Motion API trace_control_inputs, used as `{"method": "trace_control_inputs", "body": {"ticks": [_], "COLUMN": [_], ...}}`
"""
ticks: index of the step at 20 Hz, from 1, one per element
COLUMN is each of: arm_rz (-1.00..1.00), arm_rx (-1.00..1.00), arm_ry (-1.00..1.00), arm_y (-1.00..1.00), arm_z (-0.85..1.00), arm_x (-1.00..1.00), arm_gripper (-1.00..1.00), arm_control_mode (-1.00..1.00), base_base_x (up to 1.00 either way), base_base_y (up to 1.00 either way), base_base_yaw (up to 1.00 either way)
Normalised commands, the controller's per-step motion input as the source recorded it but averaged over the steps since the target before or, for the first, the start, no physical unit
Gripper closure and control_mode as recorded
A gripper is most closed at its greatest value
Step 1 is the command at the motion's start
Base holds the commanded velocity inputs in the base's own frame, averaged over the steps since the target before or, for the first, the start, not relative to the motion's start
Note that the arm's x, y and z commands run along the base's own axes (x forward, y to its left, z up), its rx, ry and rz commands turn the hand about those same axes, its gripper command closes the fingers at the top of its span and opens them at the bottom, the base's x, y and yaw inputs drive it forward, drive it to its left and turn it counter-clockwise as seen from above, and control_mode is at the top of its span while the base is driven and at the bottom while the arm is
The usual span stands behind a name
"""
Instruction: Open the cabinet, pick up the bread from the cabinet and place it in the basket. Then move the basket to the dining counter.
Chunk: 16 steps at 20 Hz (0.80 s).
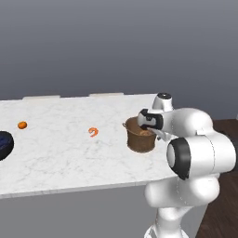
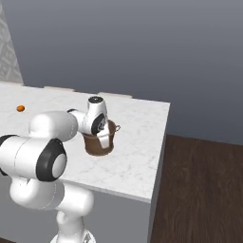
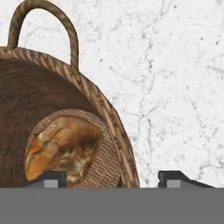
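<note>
The end effector (image 3: 112, 179) hangs low over the basket's (image 3: 52, 109) rim with its two fingertips (image 3: 50, 178) set wide: one tip sits over the basket's inside, the other over bare marble outside, so the woven wall runs between them. Whether the tips actually touch the rim cannot be told; nothing appears clamped. In the base views the hand (image 1: 151, 122) sits right above the basket (image 1: 139, 137), hiding part of its near edge.

Directly below the inner fingertip the bread (image 3: 63, 146) lies on the basket floor, so that part of the task looks done. The basket stands on the white veined tabletop (image 1: 69, 153), near its end by the dark wood floor (image 2: 199, 190). Farther off across the slab, well apart from the basket, lie a curled orange piece (image 1: 93, 132), a small orange ball (image 1: 22, 125) and a dark round object (image 1: 3, 144) at the left edge of the left base view.

The step in hand appears to be either releasing or gripping the basket wall. To do it well, the hand should stay centred over the rim, move straight up or down without dragging sideways, and avoid tipping the basket and spilling the bread.
</note>
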Motion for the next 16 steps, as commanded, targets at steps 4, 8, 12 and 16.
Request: {"method": "trace_control_inputs", "body": {"ticks": [4,8,12,16], "arm_rz": [0.0,0.07,0.17,0.35], "arm_rx": [-0.01,0.01,0.02,0.0], "arm_ry": [0.0,-0.04,-0.1,-0.12], "arm_y": [0.04,0.02,0.13,0.24], "arm_z": [0.44,0.96,1.0,1.0], "arm_x": [-0.02,-0.31,-0.68,-0.86], "arm_gripper": [-1.0,-1.0,-1.0,-1.0], "arm_control_mode": [-1.0,-1.0,-1.0,-1.0], "base_base_x": [0.0,0.0,0.0,0.0], "base_base_y": [0.0,0.0,0.0,0.0], "base_base_yaw": [0.0,0.0,0.0,0.0]}}
